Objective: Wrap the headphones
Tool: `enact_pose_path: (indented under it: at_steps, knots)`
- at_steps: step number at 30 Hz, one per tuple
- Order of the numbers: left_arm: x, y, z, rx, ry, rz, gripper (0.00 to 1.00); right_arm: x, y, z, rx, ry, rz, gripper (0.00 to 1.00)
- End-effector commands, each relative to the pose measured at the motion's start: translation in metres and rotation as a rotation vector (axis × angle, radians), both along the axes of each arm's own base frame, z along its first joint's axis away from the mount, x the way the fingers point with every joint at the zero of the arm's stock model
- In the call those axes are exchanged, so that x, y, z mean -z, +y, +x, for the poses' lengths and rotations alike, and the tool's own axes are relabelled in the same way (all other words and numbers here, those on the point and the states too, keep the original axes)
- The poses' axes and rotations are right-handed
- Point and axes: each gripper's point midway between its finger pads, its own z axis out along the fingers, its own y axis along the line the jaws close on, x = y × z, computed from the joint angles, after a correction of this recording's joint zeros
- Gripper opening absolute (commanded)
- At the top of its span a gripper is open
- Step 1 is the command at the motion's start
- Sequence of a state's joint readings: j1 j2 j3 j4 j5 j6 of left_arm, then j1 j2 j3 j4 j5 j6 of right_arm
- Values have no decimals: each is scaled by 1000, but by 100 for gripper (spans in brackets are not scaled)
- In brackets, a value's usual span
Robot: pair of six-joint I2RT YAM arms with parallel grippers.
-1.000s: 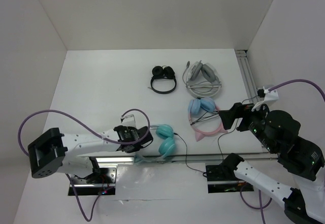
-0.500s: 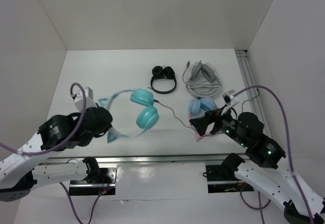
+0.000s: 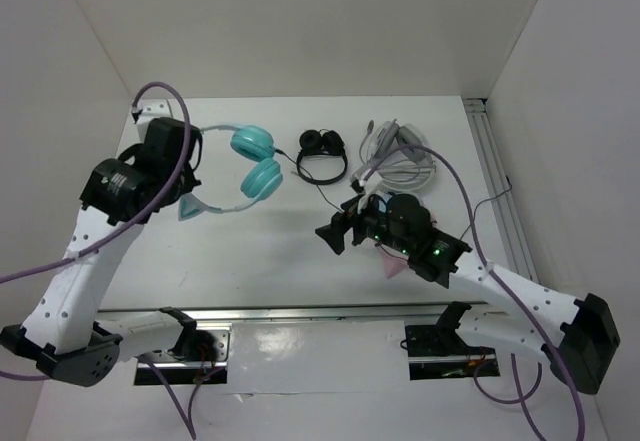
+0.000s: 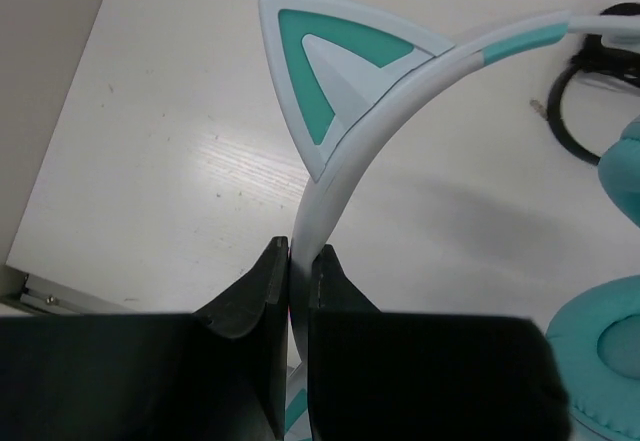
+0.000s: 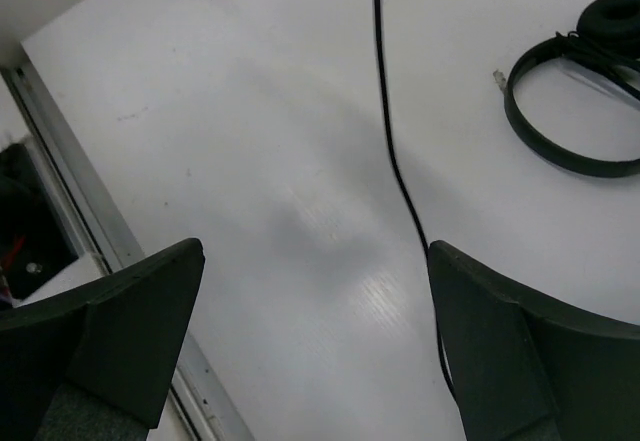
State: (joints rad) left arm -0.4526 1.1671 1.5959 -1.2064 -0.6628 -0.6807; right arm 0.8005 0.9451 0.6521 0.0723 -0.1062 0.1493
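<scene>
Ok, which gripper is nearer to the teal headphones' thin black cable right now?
Right. The right gripper is open, and the cable runs through the gap between its fingers. The left gripper is shut on the headband, away from the cable.

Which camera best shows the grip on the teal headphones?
Left wrist: the left gripper pinches the headphones by the headband beside a cat ear. From the top the arm hides the pinch; right wrist shows only cable.
</scene>
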Motion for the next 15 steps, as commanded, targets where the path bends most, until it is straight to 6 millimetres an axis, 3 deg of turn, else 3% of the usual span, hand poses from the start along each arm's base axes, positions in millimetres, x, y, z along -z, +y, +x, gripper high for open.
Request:
enact_pose_path:
  at_steps: [1,8,11,15]
  knots:
    - [-82,-7,4,89,-255,-125,0,-17,16,12,18,-201,-30,100]
    - [-99,7,-13,90,-261,-109,0,-17,16,41,164,-236,-57,100]
    - [-103,13,-21,74,-278,-102,0,-23,18,40,168,-255,-29,96]
    - [-116,18,-29,55,-318,-125,0,-18,13,43,202,-237,-47,54]
